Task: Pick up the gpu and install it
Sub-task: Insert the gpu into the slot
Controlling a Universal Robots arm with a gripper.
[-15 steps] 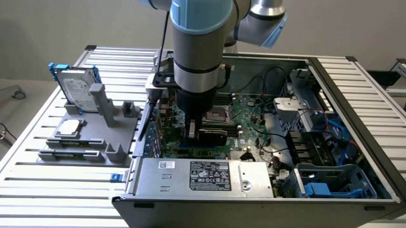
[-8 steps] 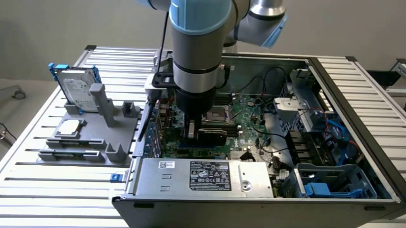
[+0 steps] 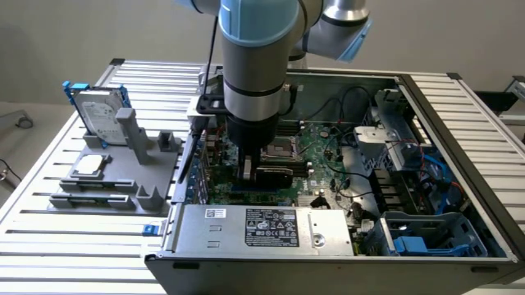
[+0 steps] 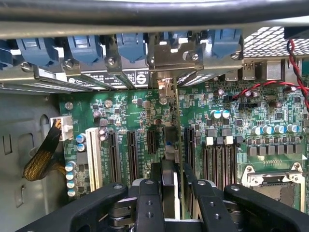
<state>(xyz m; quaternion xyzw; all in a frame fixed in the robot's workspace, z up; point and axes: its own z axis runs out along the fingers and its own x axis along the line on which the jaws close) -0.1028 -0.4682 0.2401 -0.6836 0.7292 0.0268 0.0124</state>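
The jaws of the gripper (image 4: pixel 170 193) are clenched on the gpu (image 4: pixel 170 164), held edge-on and upright above the slots (image 4: pixel 133 154) of the motherboard (image 4: pixel 270 111), bracket end toward the rear wall (image 4: pixel 159 53) of the case (image 3: pixel 459 110). Risk: a slight skew would land the card edge beside its slot or snag the bracket on the wall. The card's lower edge is hidden, so whether it has entered a slot cannot be told.
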